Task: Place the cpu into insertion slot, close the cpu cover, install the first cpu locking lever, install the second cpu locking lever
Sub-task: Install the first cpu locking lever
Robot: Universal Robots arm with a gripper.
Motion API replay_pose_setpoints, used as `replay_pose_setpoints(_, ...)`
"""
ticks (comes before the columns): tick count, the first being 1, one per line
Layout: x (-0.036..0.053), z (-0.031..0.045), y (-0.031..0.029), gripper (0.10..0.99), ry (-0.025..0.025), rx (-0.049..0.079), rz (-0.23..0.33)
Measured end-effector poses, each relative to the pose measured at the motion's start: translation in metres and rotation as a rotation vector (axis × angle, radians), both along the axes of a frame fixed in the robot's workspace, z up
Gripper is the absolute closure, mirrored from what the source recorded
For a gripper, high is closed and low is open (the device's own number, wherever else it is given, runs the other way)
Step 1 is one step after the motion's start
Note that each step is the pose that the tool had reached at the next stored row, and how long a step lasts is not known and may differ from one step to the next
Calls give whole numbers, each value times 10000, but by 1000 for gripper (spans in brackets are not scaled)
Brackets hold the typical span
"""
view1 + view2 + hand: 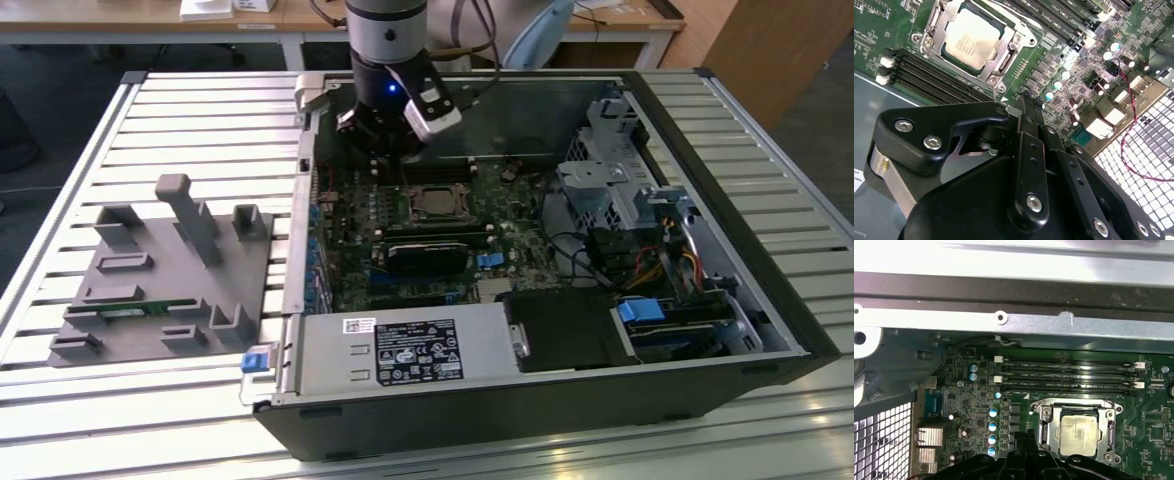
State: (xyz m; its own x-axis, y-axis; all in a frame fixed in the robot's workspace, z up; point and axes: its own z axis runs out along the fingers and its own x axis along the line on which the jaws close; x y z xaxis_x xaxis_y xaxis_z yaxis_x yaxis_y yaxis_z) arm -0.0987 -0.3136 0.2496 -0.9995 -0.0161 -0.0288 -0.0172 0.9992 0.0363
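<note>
Cpu [971,37] sits seated in the insertion slot [1055,435] about mid-board, its tan-silver face up, with the cpu cover [1004,59] lying flat as a silver frame around it; I can't tell how the locking levers stand. Nearest in the exterior view, a silver power supply [400,350] fills the front corner of the open computer case [767,260], which lies on its side on a slatted metal table [80,130]. On the exterior view's left, beside the case, a gray fixture block [160,280] with upright posts rests on the same table. Deeper in is the green motherboard [350,262], with a black card lying across it just in front of the socket. Behind the chip run the long memory slots [1069,375], and above that stretch of board hangs the gripper [1029,105]. Its black fingers [1026,150] are pressed together with nothing between them. The tips are near the socket but clear of it, touching neither chip nor cover. On the exterior view's right, a drive cage [607,175] and a bundle of cables crowd the case. Farthest back, past the table, stand wooden desks [134,25].
</note>
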Motion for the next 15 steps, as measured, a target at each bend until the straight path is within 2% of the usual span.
replay_pose_setpoints(7,-15,3,23,965,0,11,0)
replay_pose_setpoints(15,-41,9,143,965,0,15,0)
